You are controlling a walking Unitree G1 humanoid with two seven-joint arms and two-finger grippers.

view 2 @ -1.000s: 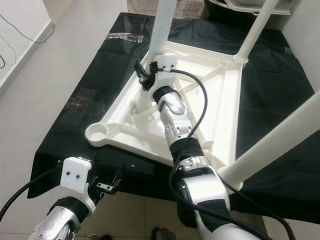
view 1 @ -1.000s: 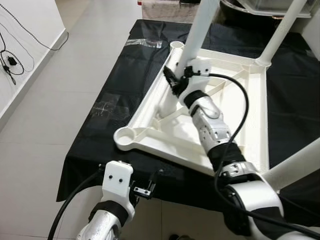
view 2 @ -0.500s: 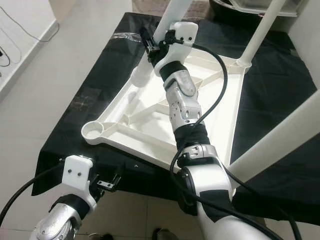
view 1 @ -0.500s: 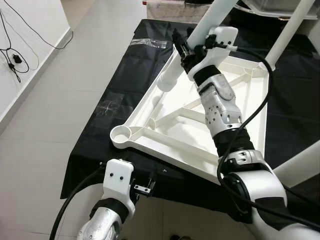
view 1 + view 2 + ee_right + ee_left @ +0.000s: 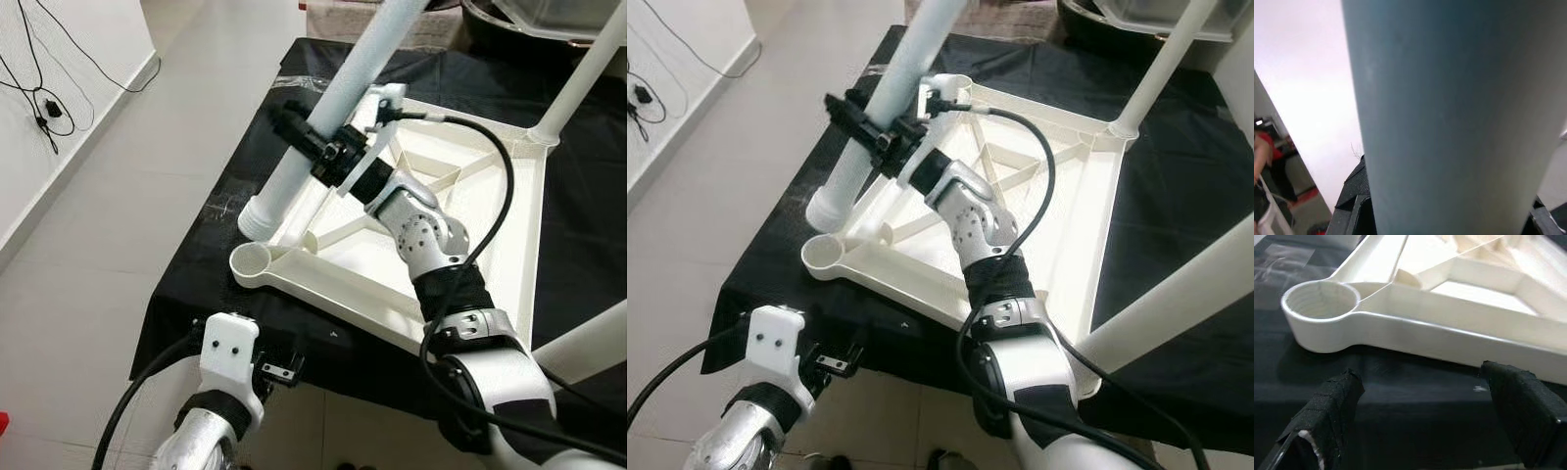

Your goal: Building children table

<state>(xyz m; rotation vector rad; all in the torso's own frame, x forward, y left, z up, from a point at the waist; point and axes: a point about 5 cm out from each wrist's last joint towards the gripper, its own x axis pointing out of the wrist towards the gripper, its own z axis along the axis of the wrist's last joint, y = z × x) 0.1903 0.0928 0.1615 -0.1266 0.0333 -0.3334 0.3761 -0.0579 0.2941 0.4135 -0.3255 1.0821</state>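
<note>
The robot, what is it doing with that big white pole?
It is putting together a little table. The white tabletop lies upside down on a black cloth. The right gripper is shut on a white leg, holding it tilted with its bottom end just above the empty corner socket. The left gripper hangs open in front of that corner, holding nothing.

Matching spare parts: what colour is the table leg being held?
White table leg, clearest in the left eye view.
</note>
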